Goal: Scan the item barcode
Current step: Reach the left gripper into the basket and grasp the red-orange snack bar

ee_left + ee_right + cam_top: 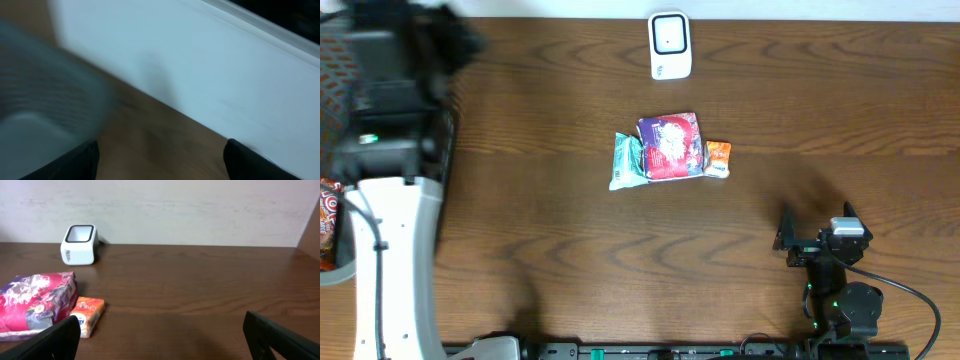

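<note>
- left arm [390,230]: white link runs up the left edge, black wrist at upper left, blurred.
- left gripper [160,164]: fingertips wide apart, nothing between.
- right arm [847,300]: folded low at lower right.
- right gripper [162,340]: spread full, empty, aimed level ahead.

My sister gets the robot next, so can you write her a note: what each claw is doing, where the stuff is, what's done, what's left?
Left gripper: open, empty, over the table at its left side, picture blurred.
Right gripper: open, empty, near the front right.
Scanner: far edge, middle.
Purple packet, green packet, orange packet: bunched in the middle, touching.
Done: cannot tell if anything was scanned.
Left: pick a packet, show its barcode to the scanner.
</note>
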Available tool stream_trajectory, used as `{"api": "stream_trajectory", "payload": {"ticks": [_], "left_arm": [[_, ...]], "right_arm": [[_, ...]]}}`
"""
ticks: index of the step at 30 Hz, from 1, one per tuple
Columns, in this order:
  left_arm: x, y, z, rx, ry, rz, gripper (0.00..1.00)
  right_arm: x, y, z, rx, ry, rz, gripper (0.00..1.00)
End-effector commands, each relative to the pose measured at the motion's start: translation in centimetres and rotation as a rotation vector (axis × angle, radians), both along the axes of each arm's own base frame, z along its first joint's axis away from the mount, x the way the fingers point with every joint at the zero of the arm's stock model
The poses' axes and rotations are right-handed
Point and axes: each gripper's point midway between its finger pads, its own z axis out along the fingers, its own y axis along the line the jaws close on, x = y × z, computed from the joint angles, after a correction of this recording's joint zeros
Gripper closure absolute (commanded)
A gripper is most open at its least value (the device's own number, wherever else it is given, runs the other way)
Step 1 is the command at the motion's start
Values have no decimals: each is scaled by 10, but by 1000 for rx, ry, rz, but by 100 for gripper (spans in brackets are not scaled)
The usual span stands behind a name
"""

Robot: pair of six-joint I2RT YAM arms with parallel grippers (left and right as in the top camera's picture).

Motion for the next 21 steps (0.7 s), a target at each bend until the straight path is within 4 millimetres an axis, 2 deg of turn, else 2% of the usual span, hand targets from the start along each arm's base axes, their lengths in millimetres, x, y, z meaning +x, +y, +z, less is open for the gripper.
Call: {"api": "stream_trajectory", "payload": {"ticks": [1, 4, 6, 9, 10, 11, 14, 21], "left_arm": [[-23, 56, 11, 40, -11, 137, 21], [-39, 98, 5, 70, 25, 229, 21], [-47, 123, -6, 90, 74, 275, 21], [-65, 152, -45, 135, 260, 294, 21], [-75, 164, -71, 168, 394, 268, 21], [-77, 166, -77, 173, 423, 261, 21], [-95, 184, -122, 175, 612, 235, 21], [-113, 241, -177, 107, 724, 353, 21]], "right_arm": [[0, 2, 0, 7, -1, 8, 1], [0, 2, 0, 7, -1, 8, 1], [0, 2, 0, 7, -2, 8, 1], [0, 2, 0, 7, -2, 8, 1], [0, 2, 0, 7, -1, 8, 1], [0, 2, 0, 7, -1, 8, 1], [0, 2, 0, 7, -2, 8, 1], [0, 2, 0, 7, -2, 8, 1]]}}
